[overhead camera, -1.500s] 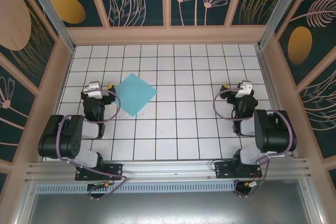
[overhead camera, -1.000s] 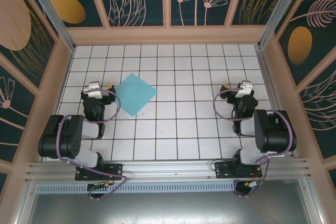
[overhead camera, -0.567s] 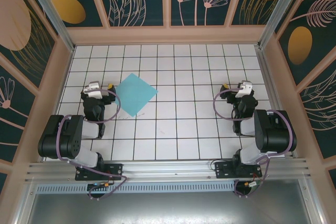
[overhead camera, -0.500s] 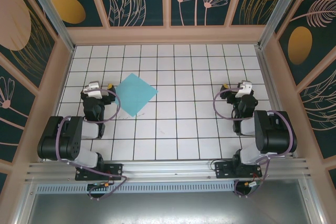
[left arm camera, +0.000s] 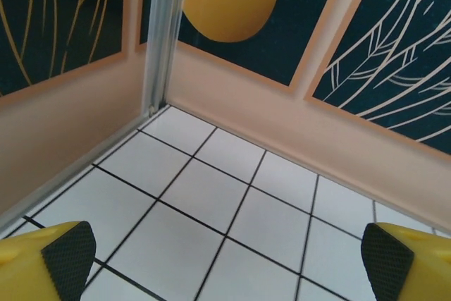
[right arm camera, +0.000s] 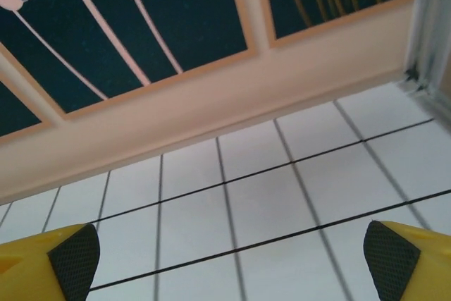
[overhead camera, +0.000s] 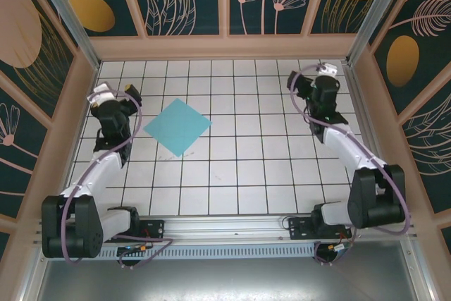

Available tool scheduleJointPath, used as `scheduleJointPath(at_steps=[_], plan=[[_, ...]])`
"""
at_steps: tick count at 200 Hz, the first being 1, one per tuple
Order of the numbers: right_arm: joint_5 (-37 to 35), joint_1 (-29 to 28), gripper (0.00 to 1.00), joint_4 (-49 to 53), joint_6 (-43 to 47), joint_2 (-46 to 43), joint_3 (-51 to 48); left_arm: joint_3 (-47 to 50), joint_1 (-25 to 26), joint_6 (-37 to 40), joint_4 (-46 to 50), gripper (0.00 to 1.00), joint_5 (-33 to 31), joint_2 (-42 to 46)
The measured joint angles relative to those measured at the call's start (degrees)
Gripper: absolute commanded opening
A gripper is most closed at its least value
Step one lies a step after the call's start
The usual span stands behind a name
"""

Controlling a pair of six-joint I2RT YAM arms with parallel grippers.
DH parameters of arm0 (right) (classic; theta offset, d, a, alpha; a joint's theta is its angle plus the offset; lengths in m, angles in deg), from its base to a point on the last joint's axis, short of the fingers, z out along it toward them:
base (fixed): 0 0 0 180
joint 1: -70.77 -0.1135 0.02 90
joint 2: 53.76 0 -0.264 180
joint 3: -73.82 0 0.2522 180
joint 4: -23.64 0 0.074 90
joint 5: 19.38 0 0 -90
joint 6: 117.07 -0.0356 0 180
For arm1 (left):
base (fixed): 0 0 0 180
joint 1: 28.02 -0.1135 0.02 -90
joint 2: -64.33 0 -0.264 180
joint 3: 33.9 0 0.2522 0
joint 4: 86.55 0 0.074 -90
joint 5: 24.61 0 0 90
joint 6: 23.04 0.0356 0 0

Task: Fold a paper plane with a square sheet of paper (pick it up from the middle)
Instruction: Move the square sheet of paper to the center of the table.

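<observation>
The square sheet of paper is turquoise-blue and lies flat and unfolded on the white tiled table, left of centre, turned like a diamond. My left gripper hangs open to the sheet's far left, about one tile from its left corner, facing the far-left corner. In the left wrist view the gripper has its yellow fingers wide apart over bare tiles. My right gripper is open near the far right of the table, far from the sheet. The right wrist view shows this gripper with nothing between its black pads.
Wooden walls with dark floral panels enclose the table on three sides; the back wall is close ahead of both grippers. An aluminium post stands in the far-left corner. A metal rail runs along the near edge by the arm bases.
Both arms have unfolded from their tucked pose. Each gripper has swung away from the near half toward the back wall. The blue sheet has stayed where it was.
</observation>
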Motion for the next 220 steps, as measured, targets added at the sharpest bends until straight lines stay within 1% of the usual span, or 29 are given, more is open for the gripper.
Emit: scheduleJointPath(at_steps=[20,45,77,103,122,168,220], plan=[[0.24,-4.83,0.99,6.45,-3.13,3.89,3.96,-3.89,-0.11,-4.13,6.88,0.98,4.11,0.02],[4.11,-9.66,0.99,11.63,-7.15,8.59,6.16,-4.39,-0.11,-9.97,12.61,0.98,11.67,-0.57],[9.51,-14.1,0.99,12.81,-11.21,12.9,7.04,-4.39,-0.11,-16.5,15.5,0.99,21.07,-4.87],[12.68,-16.72,0.99,12.74,-13.99,15.28,7.17,-4.76,0.24,-20.41,16.79,0.96,25.86,-10.82],[14.32,-17.33,0.99,12.72,-15.63,16.55,7.21,-5.6,1.49,-22.36,18.1,0.95,27.65,-15.47],[15.85,-17.31,0.99,12.72,-17.81,17.64,7.23,-11.3,7.23,-25.29,21.18,0.92,27.78,-25.09],[15.56,-17.31,0.99,12.76,-18.01,17.68,7.23,-14.97,8.98,-27.74,24.65,0.91,27.56,-31.91]])
